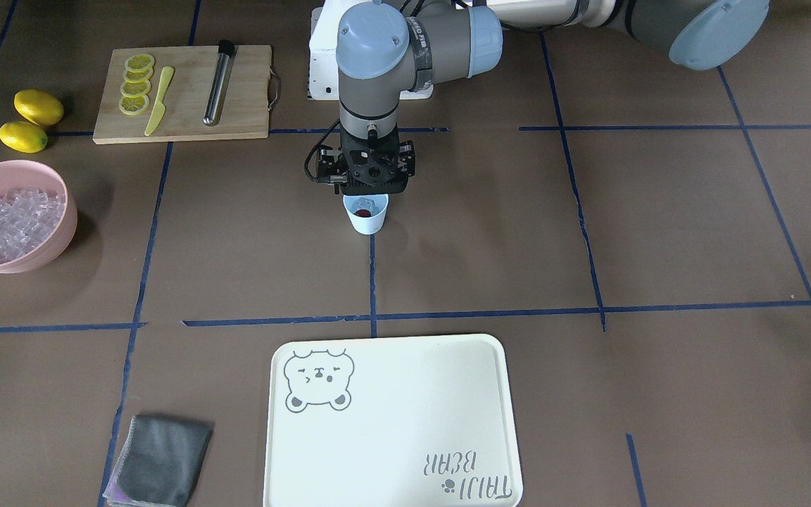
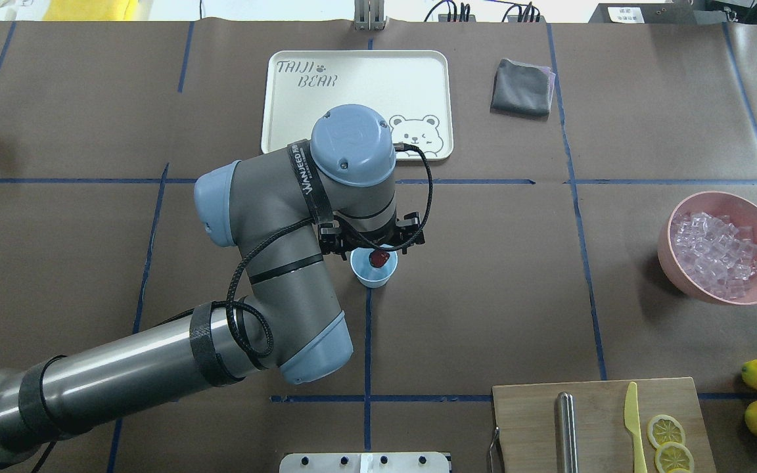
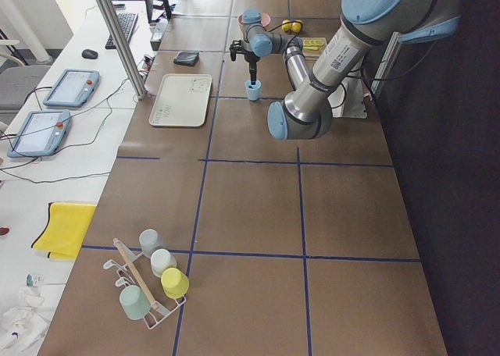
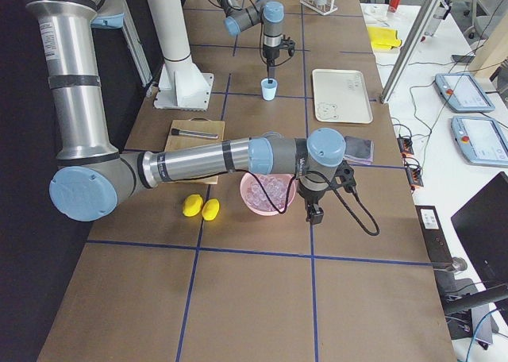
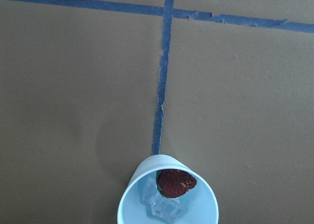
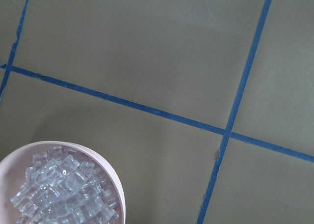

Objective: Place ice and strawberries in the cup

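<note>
The pale blue cup (image 1: 365, 220) stands mid-table on a blue tape line. It holds the red strawberry (image 5: 175, 183), leaning on the far inner wall, and a few ice cubes (image 5: 164, 208). The cup also shows in the overhead view (image 2: 373, 274). My left gripper (image 1: 367, 191) hangs straight above the cup. Its fingers are hidden under the wrist, so I cannot tell if it is open or shut. My right gripper (image 4: 315, 213) shows only in the exterior right view, beside the pink bowl (image 4: 266, 203). I cannot tell its state. More ice (image 2: 713, 253) fills that bowl.
A wooden cutting board (image 1: 180, 91) carries lemon slices, a yellow knife and a metal rod. Two lemons (image 1: 31, 120) lie beside it. A cream tray (image 1: 391, 422) and a grey cloth (image 1: 159, 461) lie on the operators' side. A cup rack (image 3: 148, 282) stands at the far left end.
</note>
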Action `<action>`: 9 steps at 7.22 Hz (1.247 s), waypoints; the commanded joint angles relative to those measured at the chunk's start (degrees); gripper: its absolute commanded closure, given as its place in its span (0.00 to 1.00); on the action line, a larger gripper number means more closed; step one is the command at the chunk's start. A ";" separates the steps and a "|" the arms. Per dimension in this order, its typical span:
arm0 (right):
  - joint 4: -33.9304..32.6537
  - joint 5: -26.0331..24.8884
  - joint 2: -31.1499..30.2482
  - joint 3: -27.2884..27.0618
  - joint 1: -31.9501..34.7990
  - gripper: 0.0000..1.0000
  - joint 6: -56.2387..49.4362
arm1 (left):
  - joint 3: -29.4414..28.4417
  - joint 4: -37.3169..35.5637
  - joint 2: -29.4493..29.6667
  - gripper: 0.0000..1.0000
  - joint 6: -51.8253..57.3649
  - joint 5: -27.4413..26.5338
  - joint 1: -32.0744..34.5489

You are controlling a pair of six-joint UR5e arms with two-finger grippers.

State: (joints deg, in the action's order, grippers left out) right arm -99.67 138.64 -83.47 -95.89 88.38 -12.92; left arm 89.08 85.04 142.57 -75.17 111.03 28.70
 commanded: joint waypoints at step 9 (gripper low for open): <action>0.00 -0.12 -0.29 1.23 0.13 0.00 0.52 | 18.04 -12.25 -23.52 0.00 38.45 9.80 24.96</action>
State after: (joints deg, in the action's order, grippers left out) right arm -99.67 138.53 -83.83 -95.03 88.51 -12.74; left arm 104.44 73.78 124.60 -44.74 118.23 48.38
